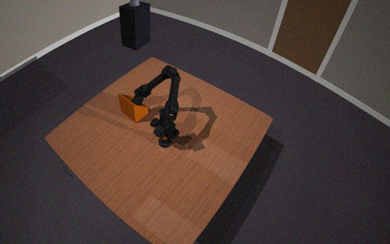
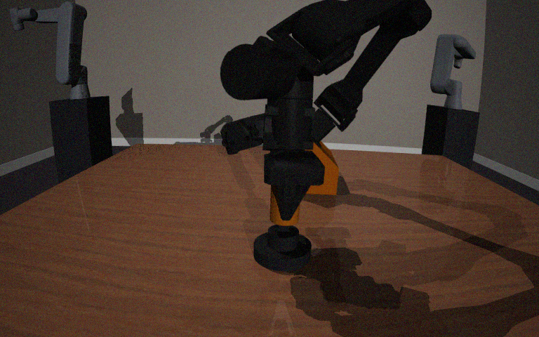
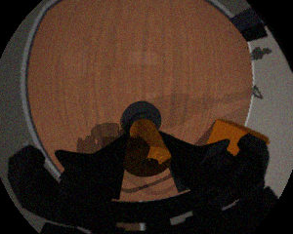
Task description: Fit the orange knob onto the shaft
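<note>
The orange knob [image 1: 164, 138] [image 2: 274, 210] [image 3: 144, 129] is an upright cylinder held between the fingers of my gripper [image 2: 285, 212] [image 3: 144, 135], which is shut on it. In the exterior view, its lower end is right at the top of the dark shaft [image 2: 283, 240], roughly centred over it. Whether they touch is too dark to tell. The round pedestal [image 1: 165, 145] [image 2: 262, 257] [image 3: 141, 106] stands on the table, its wide base visible well below the knob. The near finger covers part of the knob in the exterior view. The hole and both flat sides are hidden.
An orange wedge-shaped block [image 1: 129, 109] [image 2: 330, 180] [image 3: 226, 131] stands at my arm's base on the wooden table [image 1: 166, 187] [image 2: 118, 258]. Two grey arms [image 2: 69, 50] stand on dark stands beyond the table in the exterior view. Arm shadows fall beside the pedestal.
</note>
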Robot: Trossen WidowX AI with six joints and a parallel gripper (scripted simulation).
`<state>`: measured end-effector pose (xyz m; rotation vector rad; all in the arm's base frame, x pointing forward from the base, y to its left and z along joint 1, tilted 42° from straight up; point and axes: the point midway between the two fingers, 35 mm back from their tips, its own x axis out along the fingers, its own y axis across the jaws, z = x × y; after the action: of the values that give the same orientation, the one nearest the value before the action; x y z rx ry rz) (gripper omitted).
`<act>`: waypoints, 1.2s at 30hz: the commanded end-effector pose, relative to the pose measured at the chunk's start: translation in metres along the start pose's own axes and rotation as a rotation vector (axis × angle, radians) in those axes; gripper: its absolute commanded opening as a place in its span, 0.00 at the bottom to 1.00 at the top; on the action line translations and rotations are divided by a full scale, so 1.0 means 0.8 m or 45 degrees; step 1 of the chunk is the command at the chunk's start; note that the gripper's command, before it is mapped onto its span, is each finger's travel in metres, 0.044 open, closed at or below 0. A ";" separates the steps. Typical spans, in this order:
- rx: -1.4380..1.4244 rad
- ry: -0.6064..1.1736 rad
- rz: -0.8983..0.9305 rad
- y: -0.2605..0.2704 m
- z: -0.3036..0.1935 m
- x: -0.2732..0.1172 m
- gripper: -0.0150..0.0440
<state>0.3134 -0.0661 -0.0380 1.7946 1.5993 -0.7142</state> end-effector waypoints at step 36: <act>0.275 0.000 0.001 0.000 0.000 0.001 0.25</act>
<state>0.3134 -0.0661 -0.0379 1.9408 1.5730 -0.9100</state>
